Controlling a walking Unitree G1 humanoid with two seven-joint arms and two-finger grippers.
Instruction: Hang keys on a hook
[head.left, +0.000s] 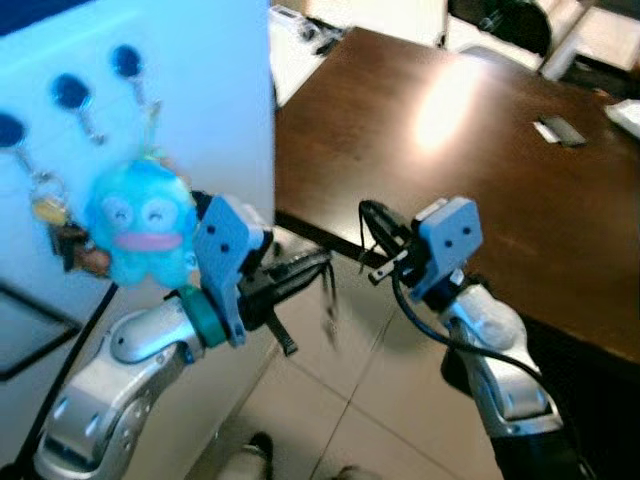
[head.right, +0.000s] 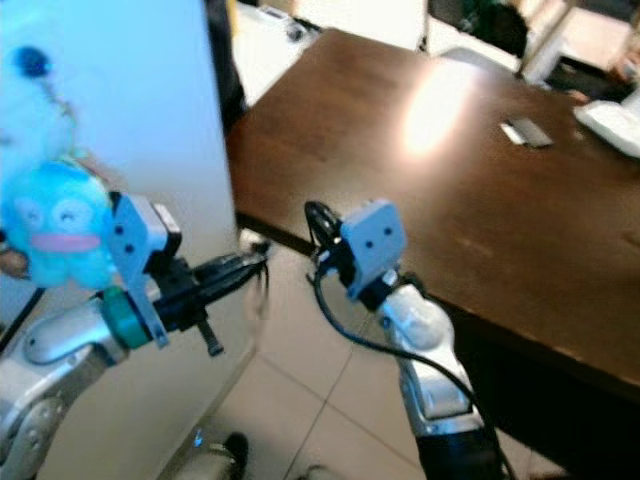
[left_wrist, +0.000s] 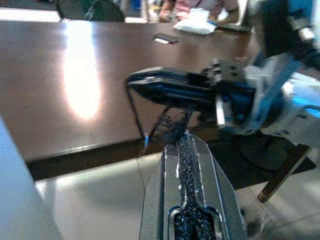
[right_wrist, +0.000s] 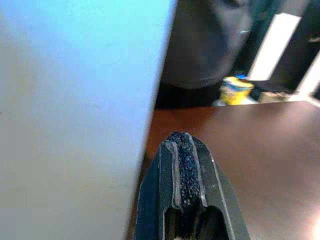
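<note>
bench (head.left: 470, 150): dark wood, glossy, glare patch
plush toy (head.left: 140, 225): soft blue cloth
floor (head.left: 340, 400): smooth pale tiles
left gripper (left_wrist: 186, 150) pads: rough black rubber

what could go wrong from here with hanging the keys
1. The left gripper pinches only a thin dark loop, with something blurred dangling below; it may slip out.
2. The hooks on the white board already carry a blue plush keychain and other keys, so the load could snag on them.
3. The right gripper is close by; the arms might bump.
</note>
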